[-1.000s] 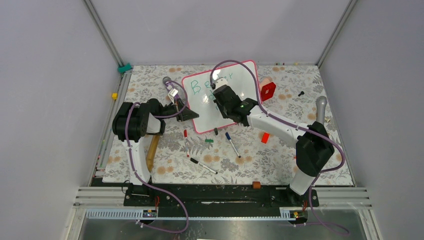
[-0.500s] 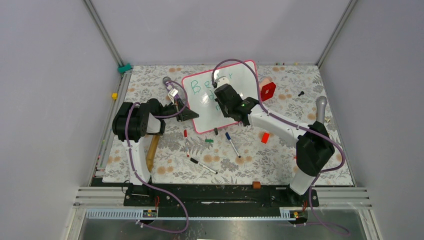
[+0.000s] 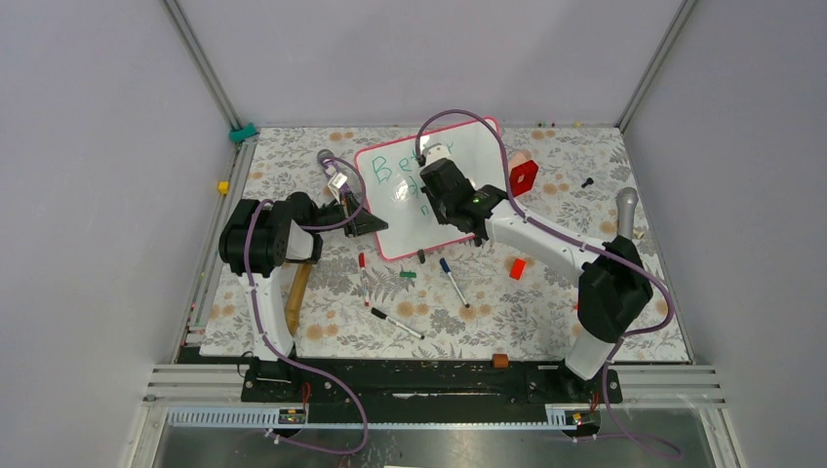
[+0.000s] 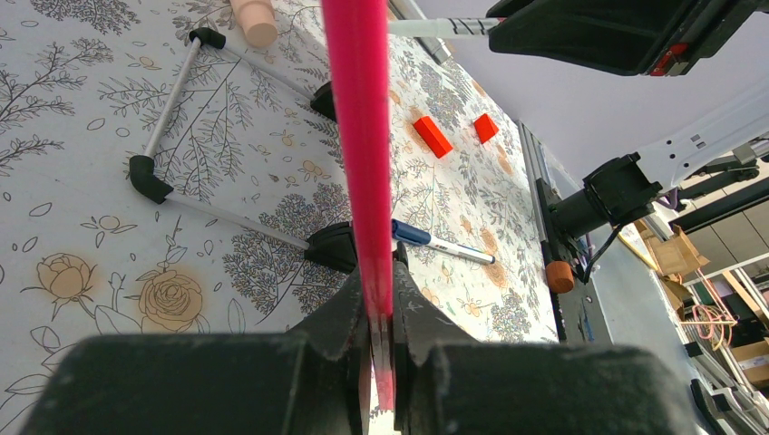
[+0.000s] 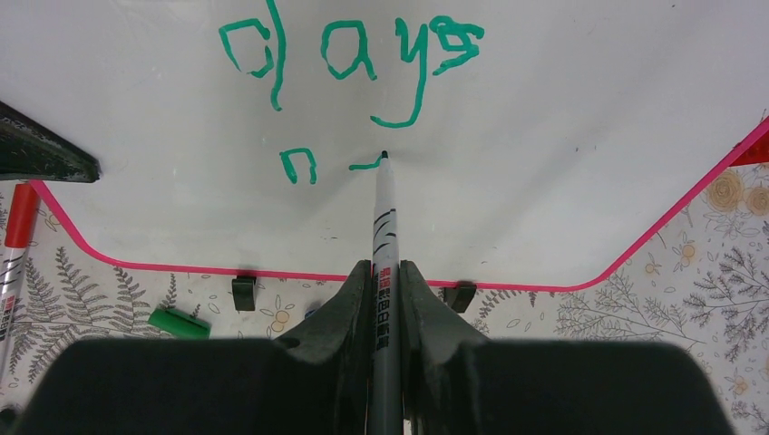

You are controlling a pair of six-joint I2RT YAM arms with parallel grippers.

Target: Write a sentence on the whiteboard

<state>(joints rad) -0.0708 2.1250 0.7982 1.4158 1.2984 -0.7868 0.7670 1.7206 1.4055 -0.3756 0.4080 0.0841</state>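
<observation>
1. The whiteboard (image 3: 398,226) is in the upper centre of the top view, on the floral mat (image 3: 546,322). Its pink frame is intact where visible.
2. In the right wrist view, two black feet (image 5: 243,292) show under the board's lower edge.
3. The sentence (image 5: 349,63) is in green. The right wrist view shows "days", with an "n" and a short stroke on the line below. The top view shows "Be" at the board's upper left; some of the rest is hidden by the arm.
4. The right gripper (image 5: 386,272) has its fingers closed tight on a marker (image 5: 384,217). The marker points up the frame, and its tip touches the board at the right end of the short stroke.
5. The left gripper (image 4: 381,299) has its fingers clamped on the board's pink edge, which runs up the centre of the left wrist view.
6. Loose items lie on the mat below the board in the top view:
   - a red-capped marker (image 3: 363,276);
   - a blue-capped marker (image 3: 452,281);
   - a black marker (image 3: 397,324);
   - a green cap (image 3: 408,275);
   - a red block (image 3: 517,268).
</observation>
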